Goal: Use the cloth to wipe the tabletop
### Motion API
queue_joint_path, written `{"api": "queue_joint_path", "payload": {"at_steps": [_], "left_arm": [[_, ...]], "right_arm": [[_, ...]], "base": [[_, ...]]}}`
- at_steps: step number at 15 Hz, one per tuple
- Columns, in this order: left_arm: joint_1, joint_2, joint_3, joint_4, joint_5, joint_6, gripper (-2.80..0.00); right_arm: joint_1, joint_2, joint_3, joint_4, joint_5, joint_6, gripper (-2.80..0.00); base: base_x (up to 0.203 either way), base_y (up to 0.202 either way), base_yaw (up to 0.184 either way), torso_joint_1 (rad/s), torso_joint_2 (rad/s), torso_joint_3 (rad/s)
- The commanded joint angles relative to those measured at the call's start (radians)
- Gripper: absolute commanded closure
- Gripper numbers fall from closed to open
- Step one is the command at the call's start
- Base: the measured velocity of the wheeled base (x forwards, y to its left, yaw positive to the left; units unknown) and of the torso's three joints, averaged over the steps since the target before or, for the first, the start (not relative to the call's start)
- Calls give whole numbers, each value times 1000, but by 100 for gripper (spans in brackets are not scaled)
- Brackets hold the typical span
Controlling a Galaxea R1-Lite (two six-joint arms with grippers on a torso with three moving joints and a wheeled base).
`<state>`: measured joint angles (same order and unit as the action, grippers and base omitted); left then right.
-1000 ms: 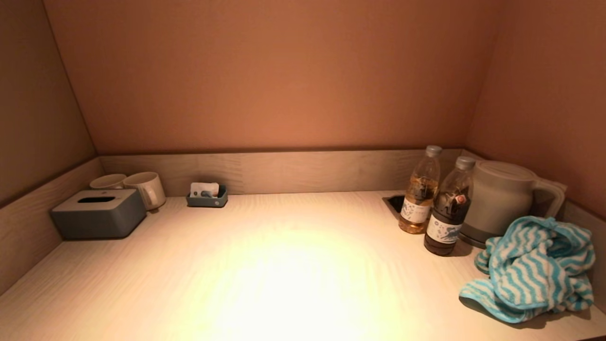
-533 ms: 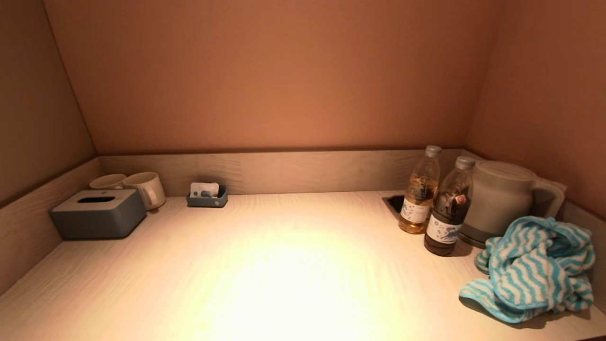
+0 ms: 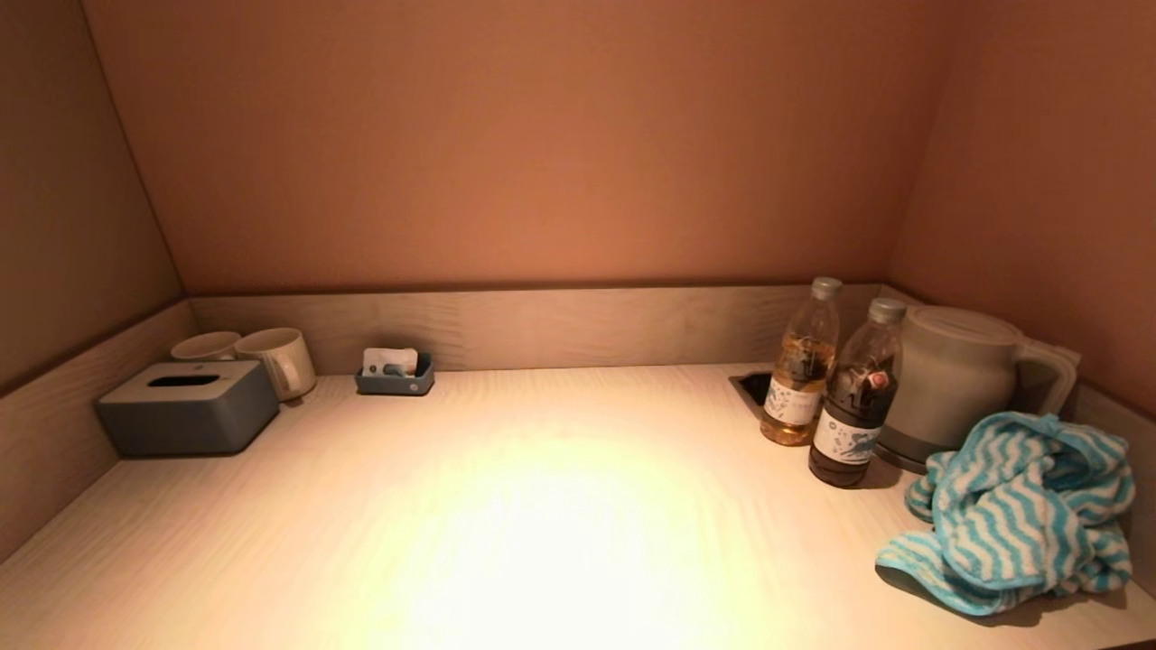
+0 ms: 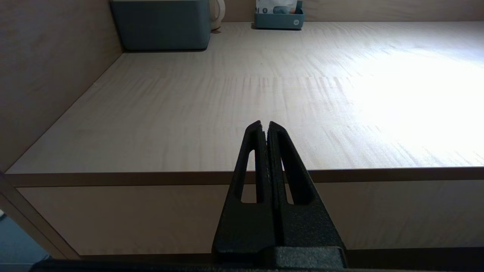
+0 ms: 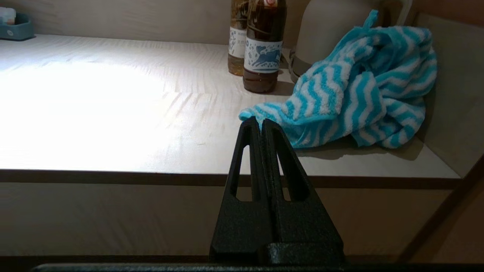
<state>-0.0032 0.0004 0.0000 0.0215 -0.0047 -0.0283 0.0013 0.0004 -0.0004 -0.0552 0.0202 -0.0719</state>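
A blue-and-white striped cloth (image 3: 1016,515) lies bunched on the pale wooden tabletop (image 3: 542,506) at the near right, against the right wall. It also shows in the right wrist view (image 5: 351,90). My right gripper (image 5: 261,121) is shut and empty, held off the table's front edge, short of the cloth's near corner. My left gripper (image 4: 263,124) is shut and empty, held off the front edge on the left side. Neither gripper shows in the head view.
Two bottles (image 3: 802,366) (image 3: 856,397) and a grey kettle (image 3: 957,379) stand just behind the cloth. A grey tissue box (image 3: 188,406), two mugs (image 3: 275,359) and a small tray (image 3: 395,375) sit at the back left. Walls close three sides.
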Motion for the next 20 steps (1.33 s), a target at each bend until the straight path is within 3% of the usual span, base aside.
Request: {"api": "queue_joint_path", "payload": {"at_steps": [1, 20], "left_arm": [[0, 0, 0, 0, 0, -1, 0], [0, 0, 0, 0, 0, -1, 0]], "right_arm": [[0, 0, 0, 61, -3, 27, 0], [0, 0, 0, 60, -6, 40, 0]], "base": [[0, 0, 0, 0, 0, 0], [0, 0, 0, 0, 0, 0]]}}
